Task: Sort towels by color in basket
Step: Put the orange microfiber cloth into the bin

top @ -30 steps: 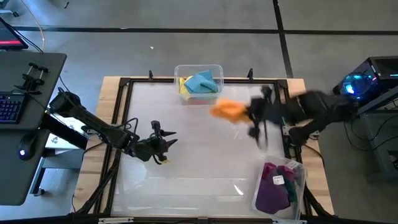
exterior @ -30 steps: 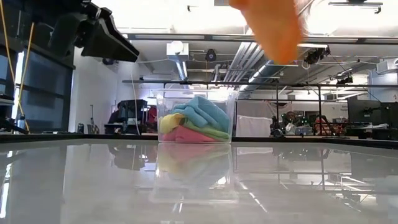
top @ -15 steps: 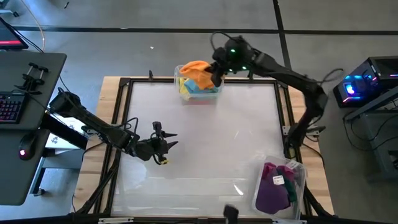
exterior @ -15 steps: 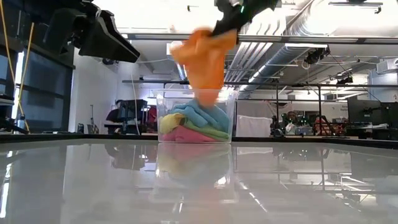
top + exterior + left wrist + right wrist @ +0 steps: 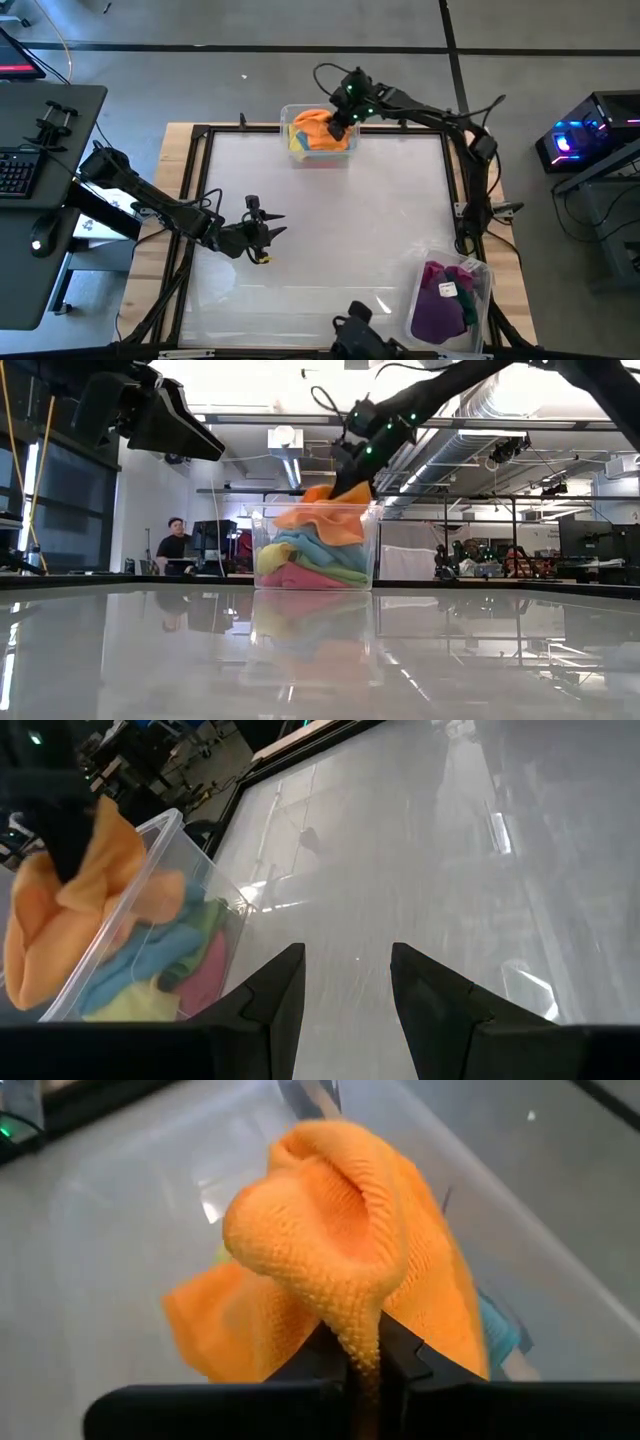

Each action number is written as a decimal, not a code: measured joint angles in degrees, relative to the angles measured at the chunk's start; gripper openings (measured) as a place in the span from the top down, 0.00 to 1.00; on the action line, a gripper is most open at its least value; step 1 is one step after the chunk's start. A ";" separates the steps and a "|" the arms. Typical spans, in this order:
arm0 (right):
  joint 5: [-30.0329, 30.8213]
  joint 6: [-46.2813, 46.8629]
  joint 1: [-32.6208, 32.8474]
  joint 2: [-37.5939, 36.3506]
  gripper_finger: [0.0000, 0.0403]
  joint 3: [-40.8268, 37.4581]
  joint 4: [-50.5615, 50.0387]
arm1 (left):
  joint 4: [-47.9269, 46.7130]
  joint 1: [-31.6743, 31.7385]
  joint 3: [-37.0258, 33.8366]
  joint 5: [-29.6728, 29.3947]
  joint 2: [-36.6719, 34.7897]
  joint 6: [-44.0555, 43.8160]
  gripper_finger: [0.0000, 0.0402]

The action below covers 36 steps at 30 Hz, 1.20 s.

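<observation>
An orange towel [image 5: 312,125] lies bunched on top of the pile in the clear bin [image 5: 320,108] at the table's far edge. My right gripper [image 5: 337,128] is shut on it from the bin's right side. Under it in the bin [image 5: 372,555] lie a teal towel [image 5: 315,545], a yellow one [image 5: 270,557], a pink one [image 5: 300,577] and a light green one [image 5: 350,572]. My left gripper [image 5: 272,222] hovers open over the table's left middle, its fingers [image 5: 285,985] around nothing. My right gripper pinches a raised fold of the orange towel [image 5: 362,1342] between its two fingers. The fingers slant down from above and from the table's right. The towel bulges above the fingers [image 5: 330,1230], and its lower part [image 5: 320,525] rests on the towels in the bin.
A second clear bin [image 5: 484,275] at the near right corner holds purple and magenta towels [image 5: 440,305]. A dark frame [image 5: 200,135] runs around the table. A dark device [image 5: 360,340] sits at the near edge. A person [image 5: 175,540] sits in the room behind.
My right gripper, still shut on the orange towel, has swung from above the table's right side to the far bin and come down. The towel, which hung clear in the air, now sits bunched on the pile in the bin.
</observation>
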 joint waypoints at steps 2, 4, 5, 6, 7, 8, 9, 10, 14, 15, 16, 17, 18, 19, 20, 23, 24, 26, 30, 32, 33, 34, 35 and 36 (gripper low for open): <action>0.04 -0.03 0.00 1.10 0.98 0.00 0.02 | 0.00 0.00 0.00 0.00 0.00 0.01 0.66; 0.29 -0.07 0.00 2.09 0.98 0.00 0.06 | -0.01 0.00 0.00 0.00 0.00 0.02 0.66; 0.53 -0.09 0.00 2.53 0.98 0.00 0.05 | 0.00 0.00 0.00 0.00 0.00 0.02 0.66; 0.66 -0.09 0.00 2.98 0.98 0.00 0.11 | -0.02 0.00 0.00 0.00 0.00 0.01 0.66; 0.77 -0.11 0.00 3.36 0.98 0.00 0.20 | -0.02 0.00 0.00 0.00 0.00 0.02 0.66; 0.89 -0.12 0.00 3.68 0.97 0.00 0.22 | -0.02 0.00 0.00 0.00 0.00 0.02 0.66; 1.02 -0.19 0.00 4.02 0.97 0.00 0.22 | -0.02 -0.01 0.00 0.00 0.00 0.11 0.66; 1.05 -0.20 0.00 4.28 0.97 0.01 0.24 | -0.02 0.00 0.00 0.00 0.00 0.33 0.66; 1.49 -1.53 0.05 5.01 0.96 0.02 0.20 | -0.02 0.00 0.00 0.00 0.00 0.40 0.66; 1.74 -1.68 0.13 5.01 0.94 0.00 0.20 | -0.02 0.00 0.00 0.00 0.00 0.51 0.66; 1.90 -1.73 0.23 5.01 0.92 0.01 0.22 | -0.02 0.00 0.00 0.00 0.00 0.81 0.66; 1.95 -1.65 0.34 4.98 0.89 0.02 0.22 | -0.02 0.00 0.00 0.00 0.00 0.92 0.66; 2.00 -1.21 0.42 4.83 0.85 0.02 0.17 | -0.02 0.00 0.00 0.00 0.00 0.96 0.66; 2.03 -1.11 0.48 4.66 0.81 0.02 0.15 | -0.04 0.00 0.00 0.00 0.00 0.99 0.66; 2.03 -0.99 0.56 4.27 0.76 0.02 0.09 | -0.02 0.00 0.00 0.00 0.00 1.13 0.66; 2.05 -0.49 0.55 2.42 0.65 0.02 -1.13 | -0.02 0.00 0.00 0.00 0.00 1.51 0.66; 2.10 -0.43 0.55 1.69 0.62 0.02 -1.93 | -0.04 0.00 0.00 0.00 0.00 1.51 0.66; 2.30 0.00 0.55 -0.04 0.58 0.02 -3.52 | -0.01 0.00 0.00 -0.01 0.00 1.53 0.66; 2.22 1.05 0.84 -4.24 0.56 0.02 -5.31 | 0.00 0.00 0.00 -0.02 0.00 1.51 0.66; 2.22 0.96 1.30 -5.87 0.56 0.11 -4.84 | 0.00 0.00 0.00 -0.02 0.00 1.49 0.66; 2.16 0.92 1.54 -6.36 0.57 0.11 -4.08 | 0.03 0.00 0.00 -0.02 0.00 1.49 0.66; 2.14 0.90 1.90 -6.52 0.57 0.11 -3.29 | 0.02 0.00 0.00 -0.02 0.00 1.49 0.66; 2.12 0.97 2.24 -6.53 0.59 0.11 -2.23 | 0.05 0.00 0.00 -0.02 0.00 1.48 0.66; 2.17 1.32 2.51 -6.41 0.60 0.11 -1.11 | 0.07 0.00 0.00 -0.02 0.00 1.42 0.66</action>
